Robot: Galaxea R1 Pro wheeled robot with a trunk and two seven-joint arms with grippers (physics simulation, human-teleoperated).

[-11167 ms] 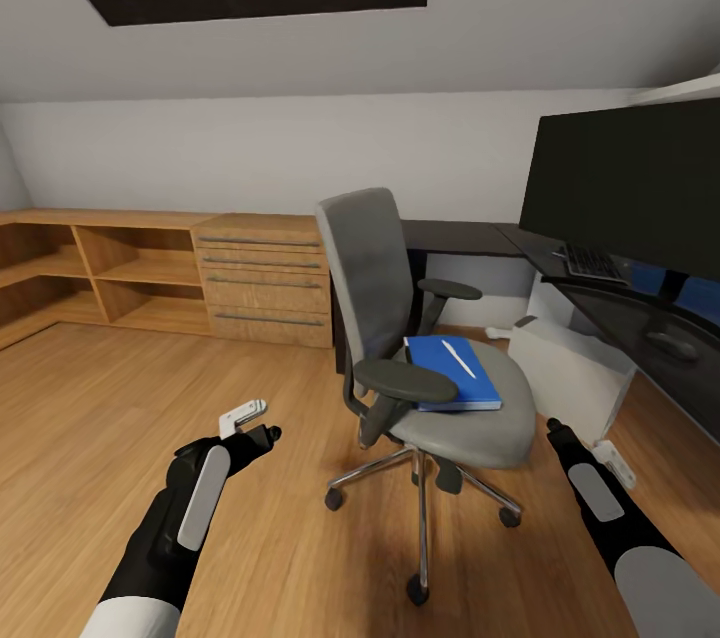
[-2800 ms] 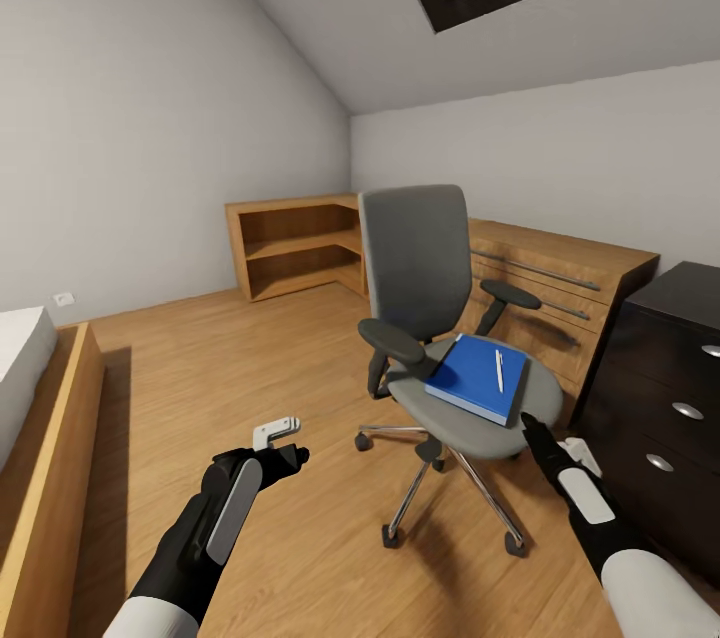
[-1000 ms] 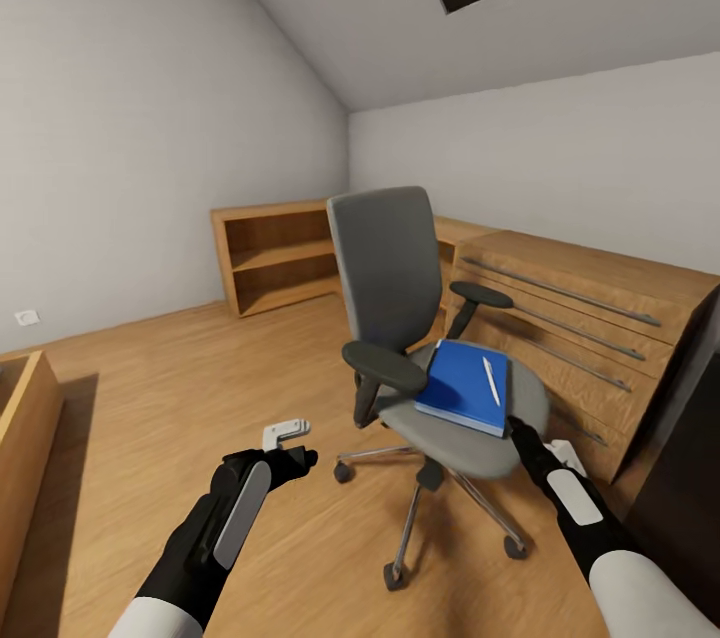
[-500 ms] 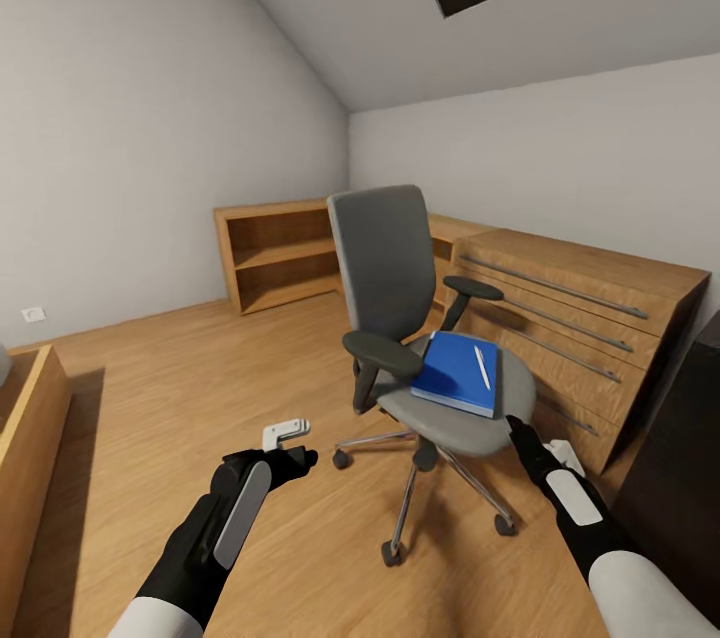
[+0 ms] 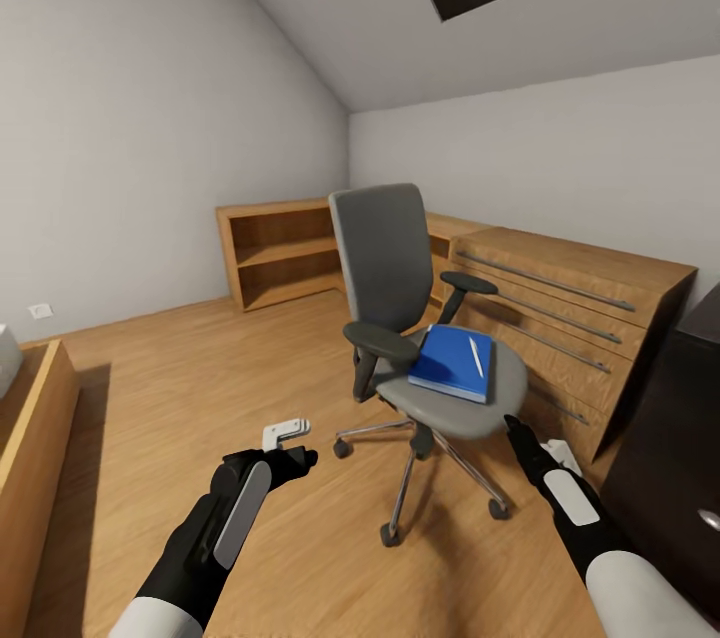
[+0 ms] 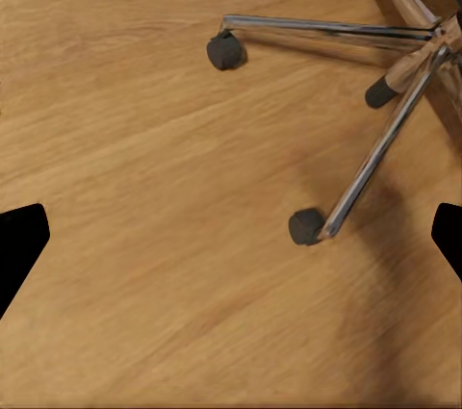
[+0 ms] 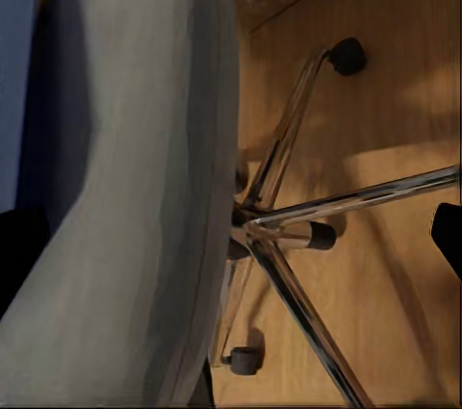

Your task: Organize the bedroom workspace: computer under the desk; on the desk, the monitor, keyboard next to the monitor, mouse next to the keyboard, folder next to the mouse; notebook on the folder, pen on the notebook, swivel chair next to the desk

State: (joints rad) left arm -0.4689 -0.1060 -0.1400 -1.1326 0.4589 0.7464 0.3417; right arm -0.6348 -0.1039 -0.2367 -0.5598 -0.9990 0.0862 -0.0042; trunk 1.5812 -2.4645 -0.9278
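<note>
Left gripper (image 5: 285,435) hung low over floor (image 5: 180,388), fingers apart, nothing between. Right gripper (image 5: 515,430) sat just beside front edge of swivel chair (image 5: 400,298) seat; fingers hidden in head view, I could not tell if apart or together. Blue folder stack (image 5: 452,362) lay on seat, pen (image 5: 476,356) on top. Judged best: approach slowly, lift stack level so pen did not roll. Shelf unit (image 5: 275,253) stood beyond.
</note>
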